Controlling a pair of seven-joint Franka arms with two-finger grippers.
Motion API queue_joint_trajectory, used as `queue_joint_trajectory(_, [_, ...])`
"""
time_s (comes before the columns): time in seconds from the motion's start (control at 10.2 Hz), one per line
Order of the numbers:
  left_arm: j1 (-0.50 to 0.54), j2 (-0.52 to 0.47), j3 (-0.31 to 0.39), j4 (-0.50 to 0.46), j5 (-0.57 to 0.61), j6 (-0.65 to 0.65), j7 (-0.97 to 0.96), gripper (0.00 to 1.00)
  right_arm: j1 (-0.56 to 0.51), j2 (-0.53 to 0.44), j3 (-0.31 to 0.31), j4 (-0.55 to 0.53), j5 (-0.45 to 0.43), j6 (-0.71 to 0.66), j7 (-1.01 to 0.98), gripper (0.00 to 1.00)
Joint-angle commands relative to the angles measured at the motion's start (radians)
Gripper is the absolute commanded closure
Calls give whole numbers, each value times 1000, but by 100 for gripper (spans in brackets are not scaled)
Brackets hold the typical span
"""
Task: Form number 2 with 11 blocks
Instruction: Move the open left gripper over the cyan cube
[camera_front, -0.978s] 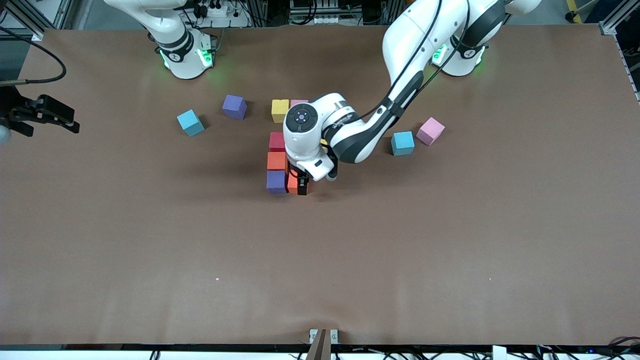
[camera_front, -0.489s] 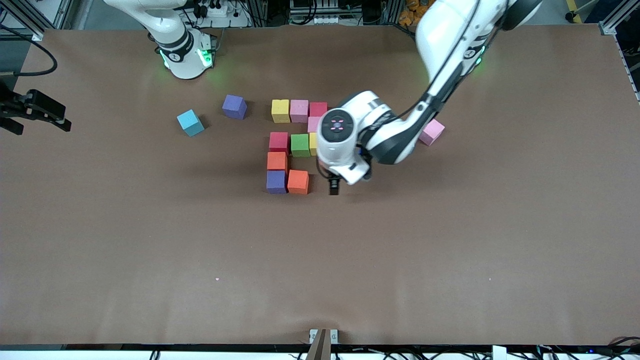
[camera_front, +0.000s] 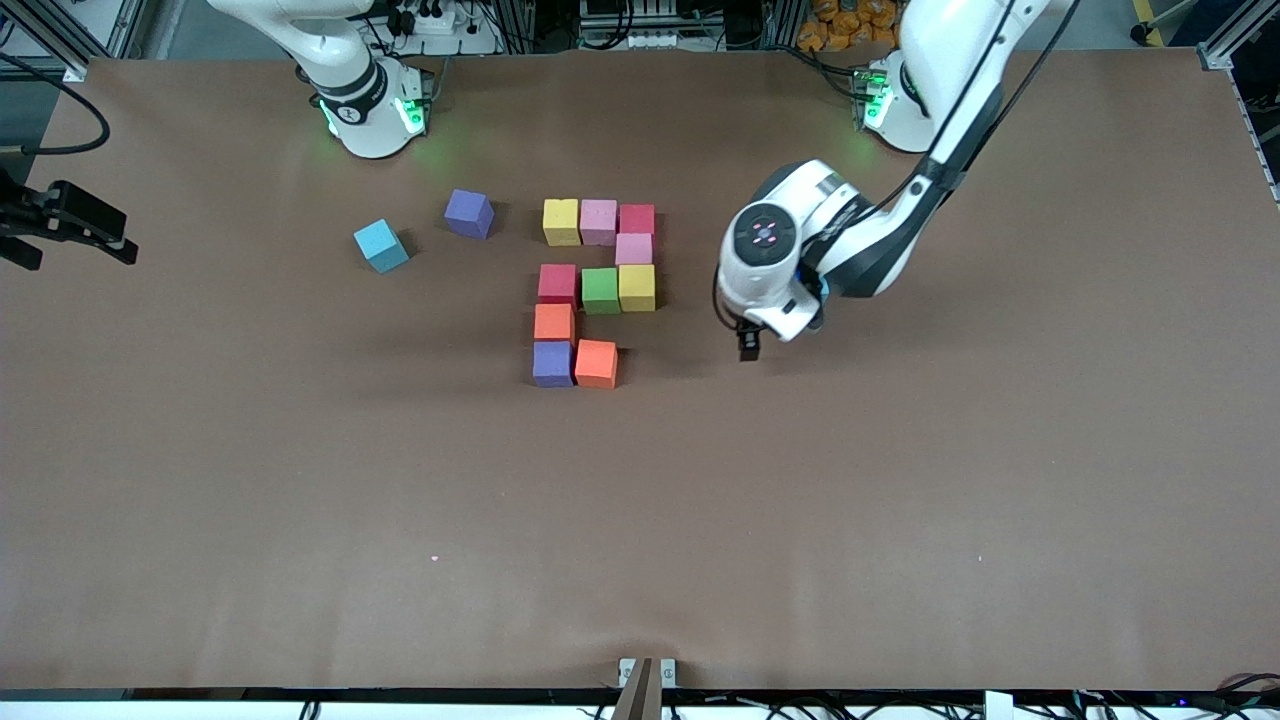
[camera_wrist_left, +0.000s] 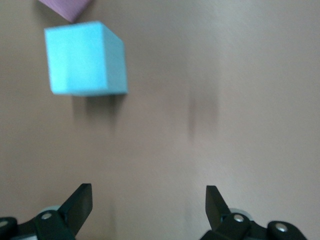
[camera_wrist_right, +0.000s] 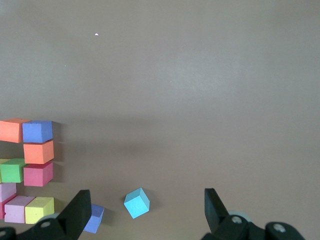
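Ten blocks form a partial number 2 at mid-table: a yellow, pink, red row, then pink, then a red, green, yellow row, then orange, then purple with an orange block beside it. My left gripper is open and empty over bare table, toward the left arm's end from the figure. Its wrist view shows a loose cyan block and a pink block's corner. My right gripper is open and empty, held high at the right arm's end.
A loose purple block and a loose cyan block lie toward the right arm's end from the figure. Both show in the right wrist view, purple and cyan. The brown table stretches wide nearer the front camera.
My left gripper let go of the orange block beside the purple one, then rose and moved toward the left arm's end. The right gripper shifted slightly.
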Motion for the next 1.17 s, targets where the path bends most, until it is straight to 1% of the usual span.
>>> queue_joint_trajectory(0.0, [152, -125, -87, -156, -55, 39, 10, 0, -18, 5, 9, 13, -11, -10, -2, 0])
queue_joint_trajectory(0.1, [202, -145, -123, -194, -57, 42, 10, 0, -19, 5, 9, 12, -13, -10, -4, 0])
queue_joint_trajectory(0.29, [288, -181, -190, -284, -57, 109, 10, 0, -50, 5, 9, 10, -5, -12, 0, 0])
queue_joint_trajectory(0.78, [293, -175, -193, -410, -55, 221, 12, 0, -68, 7, 9, 4, -5, -16, -7, 0])
queue_joint_trajectory(1.08, [295, -168, -192, -447, -52, 261, 12, 0, -68, 7, 9, 5, -5, -16, -7, 0])
